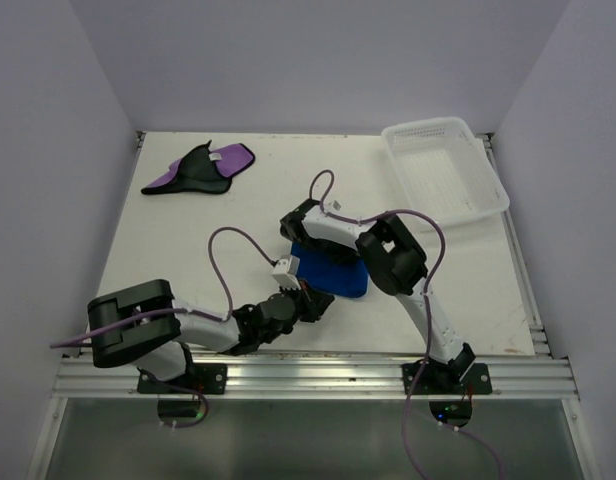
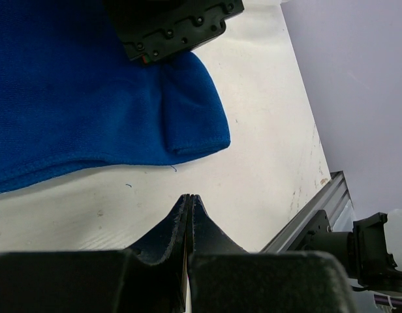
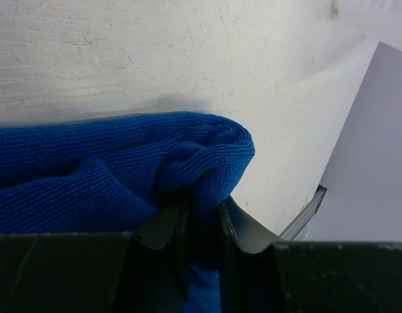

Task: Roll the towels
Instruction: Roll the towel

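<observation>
Right wrist view: my R gripper [image 3: 201, 212] is narrowed down on a bunched fold of the blue towel [image 3: 123, 163], the cloth pinched between the jaws and its hem curling over just above them. Left wrist view: L gripper [image 2: 190, 199] is closed tight w/ nothing in it. It sits over bare surface [image 2: 266, 130] just beside the towel's near edge, apart from the cloth as far as I can tell.

Progress, my read: early. One edge of the blue towel is lifted and turned over; the rest lies flat near the middle of the surface, under the R wrist. So the roll is barely begun.

The purple towel [image 1: 198, 170] lies crumpled at the far left, black side partly up, white tag showing, well apart from both arms. It looks untouched.

A white mesh basket [image 1: 428, 127] is at the far right corner, out of the way. The main clutter is the two wrists crowding over the same towel, plus a cable loop [image 1: 220, 250] near the L arm.
</observation>
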Controlling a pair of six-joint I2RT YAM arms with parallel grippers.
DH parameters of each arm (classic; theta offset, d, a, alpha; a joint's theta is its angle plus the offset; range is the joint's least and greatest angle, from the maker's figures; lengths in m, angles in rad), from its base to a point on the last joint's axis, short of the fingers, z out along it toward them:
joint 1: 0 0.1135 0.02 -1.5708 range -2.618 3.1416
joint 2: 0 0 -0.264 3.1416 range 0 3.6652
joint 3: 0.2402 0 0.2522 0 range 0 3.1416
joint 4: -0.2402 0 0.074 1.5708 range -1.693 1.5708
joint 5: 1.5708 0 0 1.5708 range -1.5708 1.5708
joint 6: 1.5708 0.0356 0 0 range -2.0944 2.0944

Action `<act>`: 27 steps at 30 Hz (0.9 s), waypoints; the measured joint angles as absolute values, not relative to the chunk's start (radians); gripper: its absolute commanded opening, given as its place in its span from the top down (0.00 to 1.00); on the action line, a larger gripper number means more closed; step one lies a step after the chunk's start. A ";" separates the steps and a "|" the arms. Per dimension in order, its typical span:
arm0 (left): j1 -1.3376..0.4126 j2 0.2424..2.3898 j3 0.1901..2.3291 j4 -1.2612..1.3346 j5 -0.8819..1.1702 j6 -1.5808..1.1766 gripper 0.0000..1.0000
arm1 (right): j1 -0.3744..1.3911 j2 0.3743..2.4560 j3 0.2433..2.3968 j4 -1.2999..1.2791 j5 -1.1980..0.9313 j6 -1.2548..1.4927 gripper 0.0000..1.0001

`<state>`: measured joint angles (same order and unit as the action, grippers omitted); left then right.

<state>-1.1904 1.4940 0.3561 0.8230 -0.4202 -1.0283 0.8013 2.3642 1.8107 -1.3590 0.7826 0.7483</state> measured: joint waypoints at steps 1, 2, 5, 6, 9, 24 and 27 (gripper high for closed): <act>-1.196 1.494 0.357 0.823 -0.428 -1.026 1.00 | 0.804 2.370 1.816 -1.366 0.789 0.749 1.00; -1.202 1.496 0.360 0.823 -0.436 -1.021 1.00 | 0.807 2.377 1.821 -1.374 0.795 0.750 1.00; -1.216 1.511 0.384 0.822 -0.453 -1.001 1.00 | 0.812 2.390 1.833 -1.389 0.806 0.754 1.00; -1.220 1.518 0.398 0.818 -0.457 -0.997 1.00 | 0.813 2.394 1.836 -1.393 0.809 0.757 1.00; -1.226 1.537 0.455 0.776 -0.476 -0.987 1.00 | 0.818 2.400 1.840 -1.400 0.818 0.760 1.00; -1.286 1.670 0.627 0.735 -0.547 -0.959 1.00 | 0.823 2.400 1.828 -1.393 0.825 0.760 1.00; -1.291 1.692 0.673 0.730 -0.550 -0.938 1.00 | 0.827 2.400 1.816 -1.385 0.836 0.755 1.00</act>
<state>-1.2911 1.6917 0.6727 0.7296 -0.5503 -0.9379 0.8268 2.4001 1.8164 -1.3849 0.8356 0.7551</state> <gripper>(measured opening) 0.005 0.196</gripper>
